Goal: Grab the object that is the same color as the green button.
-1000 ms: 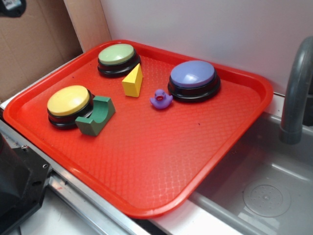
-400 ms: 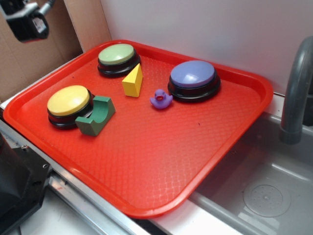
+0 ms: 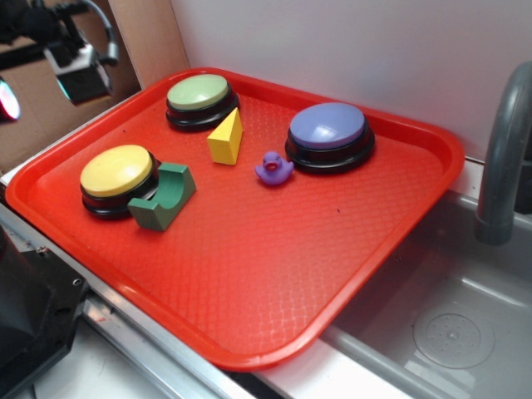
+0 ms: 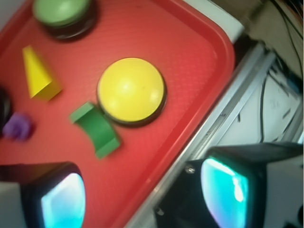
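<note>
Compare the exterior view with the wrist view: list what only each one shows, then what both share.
Only the exterior view shows the whole purple-blue button, the grey faucet, the sink basin and the arm's head up at the far left, off the tray.

Only the wrist view shows the claw from behind, its two glowing pads wide apart, and loose cables beyond the tray.

Both show the red tray, green button, yellow button, yellow wedge, purple duck, and the green arch block right beside the yellow button.

Three buttons [image 3: 198,92], one green block [image 3: 163,198], one yellow wedge [image 3: 227,138], one purple duck [image 3: 273,169].
</note>
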You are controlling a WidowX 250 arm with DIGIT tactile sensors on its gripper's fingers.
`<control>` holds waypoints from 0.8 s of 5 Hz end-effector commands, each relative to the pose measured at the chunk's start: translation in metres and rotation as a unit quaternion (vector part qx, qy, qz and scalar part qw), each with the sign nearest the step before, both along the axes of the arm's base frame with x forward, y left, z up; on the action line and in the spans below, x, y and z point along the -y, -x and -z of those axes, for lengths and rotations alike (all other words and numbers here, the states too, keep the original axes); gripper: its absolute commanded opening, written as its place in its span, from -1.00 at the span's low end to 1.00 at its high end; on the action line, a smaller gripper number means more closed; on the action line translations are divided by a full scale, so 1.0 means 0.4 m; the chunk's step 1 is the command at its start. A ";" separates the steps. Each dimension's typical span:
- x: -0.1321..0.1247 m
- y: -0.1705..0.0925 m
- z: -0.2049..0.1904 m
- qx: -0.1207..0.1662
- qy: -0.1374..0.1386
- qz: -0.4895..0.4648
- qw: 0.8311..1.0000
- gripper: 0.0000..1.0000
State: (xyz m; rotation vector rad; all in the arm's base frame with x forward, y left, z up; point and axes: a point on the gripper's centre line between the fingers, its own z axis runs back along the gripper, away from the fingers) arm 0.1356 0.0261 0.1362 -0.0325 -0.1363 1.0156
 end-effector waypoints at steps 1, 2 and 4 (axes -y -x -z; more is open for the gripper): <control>0.033 -0.058 0.101 0.008 -0.013 0.003 1.000 1.00; 0.046 -0.069 0.149 0.001 -0.014 0.014 1.000 1.00; 0.053 -0.088 0.238 -0.026 -0.015 0.030 0.999 1.00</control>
